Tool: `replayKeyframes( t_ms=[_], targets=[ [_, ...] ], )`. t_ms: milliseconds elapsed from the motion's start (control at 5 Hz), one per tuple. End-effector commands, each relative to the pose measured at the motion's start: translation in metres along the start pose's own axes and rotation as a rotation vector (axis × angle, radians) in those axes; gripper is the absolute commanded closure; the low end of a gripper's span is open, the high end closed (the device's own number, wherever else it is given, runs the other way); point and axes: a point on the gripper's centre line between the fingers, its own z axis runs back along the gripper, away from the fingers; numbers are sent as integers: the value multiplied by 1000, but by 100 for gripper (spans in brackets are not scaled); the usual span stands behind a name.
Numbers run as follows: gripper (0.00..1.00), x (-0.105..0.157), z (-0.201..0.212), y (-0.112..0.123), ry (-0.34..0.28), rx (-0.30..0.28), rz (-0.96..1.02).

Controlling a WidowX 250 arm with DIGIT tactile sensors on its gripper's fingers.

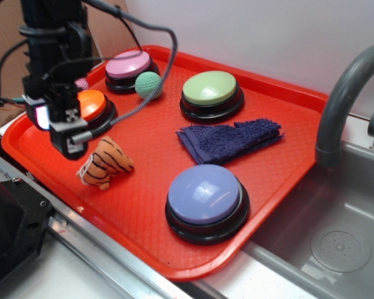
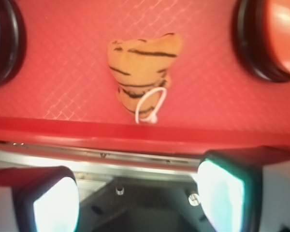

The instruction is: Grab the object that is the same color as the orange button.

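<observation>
tiger toy [image 1: 105,163] is lying at the tray's [image 1: 287,168] seven o'clock edge, below the orange button [image 1: 91,104], while the released hand [image 1: 65,134] is hovering, risking clipping the rim.

Looks like a lab test setup built as a toy kitchen: grey plastic sink basin [image 1: 336,243] w/ curved grey faucet [image 1: 343,106] at the right, metal counter edge [image 1: 100,246] in front, plain white wall behind. An orange-red cafeteria tray [image 1: 143,205] holds big dome push buttons [image 1: 206,196], and a cabled robot arm [image 1: 53,56] stands over it.
</observation>
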Motion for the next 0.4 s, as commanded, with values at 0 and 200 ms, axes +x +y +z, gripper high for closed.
replayKeyframes(
  t_ms=[0, 200],
  targets=[
    [0, 9, -17, -1, 57, 28, -1],
    [0, 13, -10, 16, 37, 38, 29]
  ],
)
